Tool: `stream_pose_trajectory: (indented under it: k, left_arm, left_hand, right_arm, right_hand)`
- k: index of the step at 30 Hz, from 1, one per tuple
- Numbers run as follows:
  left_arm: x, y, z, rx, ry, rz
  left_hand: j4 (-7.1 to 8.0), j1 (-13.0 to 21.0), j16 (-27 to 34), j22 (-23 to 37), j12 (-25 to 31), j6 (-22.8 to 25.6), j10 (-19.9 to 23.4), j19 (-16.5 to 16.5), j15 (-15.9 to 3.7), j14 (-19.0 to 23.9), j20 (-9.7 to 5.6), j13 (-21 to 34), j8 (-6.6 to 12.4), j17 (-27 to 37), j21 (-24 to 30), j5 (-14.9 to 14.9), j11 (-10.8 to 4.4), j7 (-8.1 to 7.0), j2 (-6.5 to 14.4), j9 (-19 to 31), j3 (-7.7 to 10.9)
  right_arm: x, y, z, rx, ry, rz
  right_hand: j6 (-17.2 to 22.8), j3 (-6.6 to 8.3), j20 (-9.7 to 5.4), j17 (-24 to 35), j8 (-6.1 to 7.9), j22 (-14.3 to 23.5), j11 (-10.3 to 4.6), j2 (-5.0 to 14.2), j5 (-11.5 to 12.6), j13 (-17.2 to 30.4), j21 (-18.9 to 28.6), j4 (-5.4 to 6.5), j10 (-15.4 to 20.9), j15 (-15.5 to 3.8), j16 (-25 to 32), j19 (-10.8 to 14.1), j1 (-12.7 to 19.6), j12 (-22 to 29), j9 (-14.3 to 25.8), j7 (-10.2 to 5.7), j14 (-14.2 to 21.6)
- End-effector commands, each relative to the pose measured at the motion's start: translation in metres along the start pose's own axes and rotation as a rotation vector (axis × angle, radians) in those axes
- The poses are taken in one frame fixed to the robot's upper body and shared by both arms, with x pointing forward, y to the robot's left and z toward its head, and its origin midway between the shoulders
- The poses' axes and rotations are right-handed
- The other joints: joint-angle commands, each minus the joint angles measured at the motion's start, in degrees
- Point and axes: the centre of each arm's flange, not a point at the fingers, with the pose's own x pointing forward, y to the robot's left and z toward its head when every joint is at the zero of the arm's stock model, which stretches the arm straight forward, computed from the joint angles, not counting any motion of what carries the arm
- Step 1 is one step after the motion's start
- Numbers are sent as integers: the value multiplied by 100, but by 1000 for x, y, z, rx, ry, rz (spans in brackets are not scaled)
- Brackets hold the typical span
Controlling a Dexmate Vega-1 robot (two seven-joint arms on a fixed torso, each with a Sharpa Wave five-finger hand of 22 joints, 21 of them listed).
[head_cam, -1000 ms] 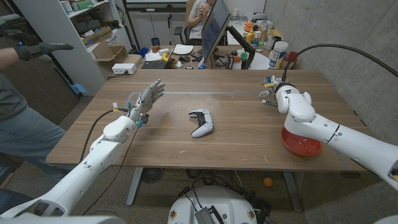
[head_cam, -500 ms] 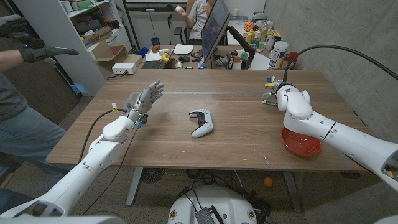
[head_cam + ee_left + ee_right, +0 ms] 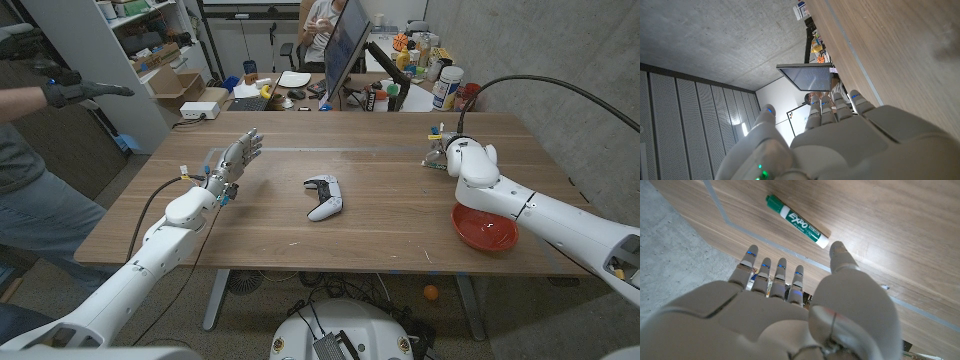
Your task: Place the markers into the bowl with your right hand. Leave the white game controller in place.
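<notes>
A green-capped white Expo marker (image 3: 797, 221) lies on the wooden table just beyond the fingertips of my right hand (image 3: 790, 310), which hovers over it holding nothing, the thumb tip near the marker's white end. In the head view the right hand (image 3: 455, 152) is at the table's far right, and the marker (image 3: 431, 164) peeks out on its left. The red bowl (image 3: 485, 228) sits near the front right, under my right forearm. The white game controller (image 3: 323, 197) lies mid-table. My left hand (image 3: 236, 158) is raised over the left side with fingers apart and empty.
Bottles and jars (image 3: 446, 88) crowd the far right edge behind the right hand. A monitor (image 3: 345, 55) stands beyond the table's far edge. A person's gloved hand (image 3: 75, 92) reaches in at the left, and another person sits behind.
My right hand has moved lower and a little to the right by the marker, covering more of it. The person's gloved hand at left has dropped slightly. The left hand and controller have not moved.
</notes>
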Motion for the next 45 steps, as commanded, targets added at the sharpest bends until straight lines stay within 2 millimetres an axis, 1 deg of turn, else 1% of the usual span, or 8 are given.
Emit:
stream_pose_trajectory:
  k: [1,6,8,10,13,29,36,45]
  left_arm:
    - [-1,0,0,6,10,13]
    - [-1,0,1,10,12,16]
    - [-1,-1,1,11,13,15]
    - [-1,-1,1,13,14,13]
    - [-1,-2,1,14,18,12]
    - [1,-3,0,17,25,8]
    - [1,-3,-2,14,27,11]
    - [2,-5,-3,12,29,10]
  left_hand:
    - [-26,-10,42,16,15,45,47,9,-9,26,47,13,-4,8,28,22,10,0,8,22,21]
    - [-27,-11,43,16,13,40,42,8,-15,28,46,14,-6,8,28,22,15,-3,7,22,21]
    - [-28,-12,42,16,9,34,34,7,-13,28,50,14,-8,8,28,22,6,-4,7,22,22]
    - [-28,-12,40,16,3,35,21,8,-12,24,46,14,-7,8,28,22,10,-3,7,22,22]
    - [-29,-13,38,16,-1,34,13,7,-12,20,46,15,-8,8,28,22,-15,-5,6,23,21]
    - [-32,-16,38,16,-1,42,18,3,-14,22,48,16,-5,8,28,22,1,2,5,23,22]
    - [-33,-18,38,16,2,39,28,1,-13,23,48,17,-6,8,28,22,0,3,5,23,22]
    - [-35,-20,38,17,-3,43,20,2,-9,25,49,17,-5,8,28,22,4,5,5,23,22]
  right_arm:
    - [10,13,-3,16,17,-8]
    - [13,19,-4,29,19,-14]
    - [14,21,-6,33,15,-21]
    - [15,24,-8,44,19,-23]
    - [18,26,-12,52,25,-9]
    - [27,31,-20,51,54,19]
    - [28,36,-20,53,58,50]
    - [30,40,-21,54,60,55]
  right_hand:
    - [2,37,20,15,10,11,2,4,31,10,6,2,12,-10,7,14,21,-4,10,-13,23]
    - [83,39,22,16,31,12,-14,-2,32,11,8,4,59,-11,12,14,19,8,10,9,53]
    - [301,42,0,21,88,14,-33,14,31,14,38,26,201,-45,52,88,-4,45,11,-13,181]
    - [391,43,-6,20,108,15,-58,11,29,15,54,29,282,-71,77,136,-10,66,11,4,267]
    - [558,52,-13,16,140,16,-112,5,30,16,82,23,404,-131,103,241,1,89,11,-44,389]
    - [492,76,10,21,78,17,-142,33,37,19,90,30,411,-191,105,311,10,65,12,-78,444]
    - [587,109,10,22,96,19,-175,90,38,21,96,21,432,-227,122,358,61,58,15,-95,512]
    - [784,124,-31,32,132,25,-226,170,13,27,142,35,564,-292,182,543,88,81,20,-127,698]
